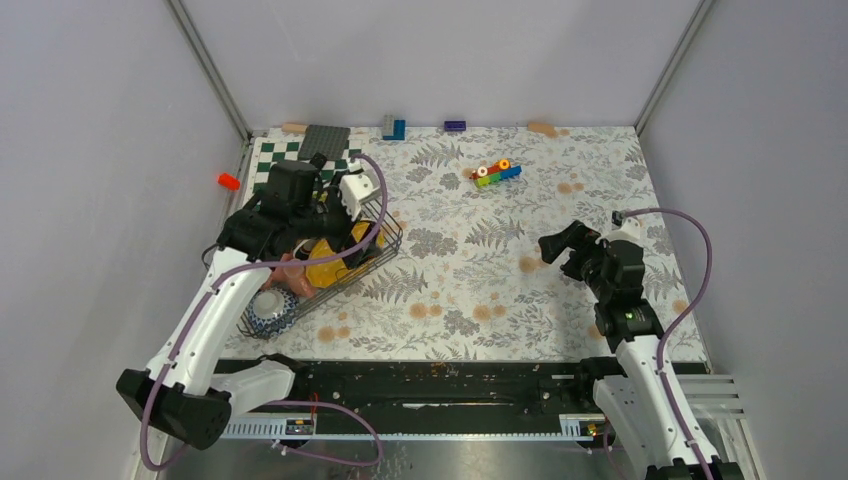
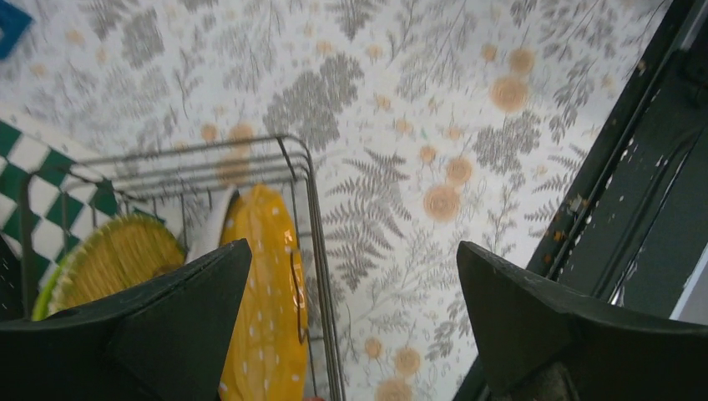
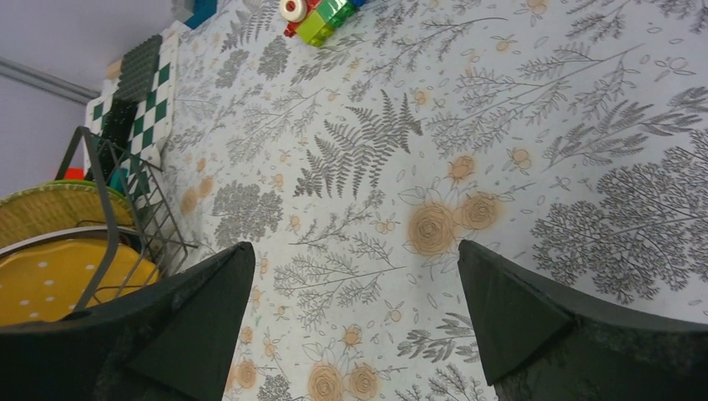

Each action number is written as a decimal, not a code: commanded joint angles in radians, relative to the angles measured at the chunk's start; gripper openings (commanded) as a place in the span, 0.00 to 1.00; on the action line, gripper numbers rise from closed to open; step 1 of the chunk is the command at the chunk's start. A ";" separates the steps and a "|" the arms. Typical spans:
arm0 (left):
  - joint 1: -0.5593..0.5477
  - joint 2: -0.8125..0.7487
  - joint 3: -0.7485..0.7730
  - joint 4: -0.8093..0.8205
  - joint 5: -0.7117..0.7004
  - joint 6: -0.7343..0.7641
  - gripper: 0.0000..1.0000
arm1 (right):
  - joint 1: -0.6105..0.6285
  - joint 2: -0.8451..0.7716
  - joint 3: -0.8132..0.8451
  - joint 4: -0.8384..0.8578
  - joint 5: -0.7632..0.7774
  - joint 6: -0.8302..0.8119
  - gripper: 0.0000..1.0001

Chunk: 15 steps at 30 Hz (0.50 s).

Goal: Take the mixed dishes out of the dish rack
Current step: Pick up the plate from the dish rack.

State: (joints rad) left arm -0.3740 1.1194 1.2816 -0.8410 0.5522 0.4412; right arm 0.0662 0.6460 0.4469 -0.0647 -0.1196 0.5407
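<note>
The black wire dish rack (image 1: 375, 250) stands at the table's left, holding a yellow dotted plate (image 1: 335, 262), a pink cup (image 1: 290, 272) and a patterned bowl (image 1: 270, 308). My left gripper (image 2: 351, 259) hovers open over the rack's right end. Its left finger is above the yellow plate (image 2: 263, 284), beside a lime-green plate (image 2: 117, 259) and a white plate's edge (image 2: 213, 225). The rack's rim wire (image 2: 313, 209) runs between the jaws. My right gripper (image 1: 560, 243) hangs open and empty over bare cloth at the right, far from the rack (image 3: 108, 192).
A green-and-white chequered board (image 1: 285, 155) with a grey baseplate (image 1: 325, 140) lies behind the rack. Toy bricks (image 1: 497, 172) sit mid-back, more bricks (image 1: 395, 128) along the back wall, a red piece (image 1: 229, 181) at the left wall. A black rail (image 1: 430, 380) borders the near edge.
</note>
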 commanded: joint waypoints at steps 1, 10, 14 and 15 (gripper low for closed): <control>0.002 -0.058 -0.084 -0.053 -0.105 -0.012 0.99 | -0.002 -0.016 0.013 -0.024 0.072 -0.032 0.99; 0.079 -0.127 -0.151 -0.031 -0.238 -0.073 0.99 | -0.002 0.016 -0.001 0.009 0.071 -0.024 0.99; 0.083 -0.147 -0.192 -0.033 -0.288 -0.016 0.99 | -0.002 0.016 0.000 0.006 0.075 -0.024 0.99; 0.084 -0.152 -0.209 -0.028 -0.297 -0.014 0.99 | -0.002 0.014 -0.002 0.005 0.075 -0.024 0.99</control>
State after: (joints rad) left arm -0.2951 0.9936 1.1141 -0.8974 0.3267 0.3908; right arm 0.0662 0.6647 0.4419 -0.0845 -0.0673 0.5308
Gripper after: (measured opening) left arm 0.988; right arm 0.990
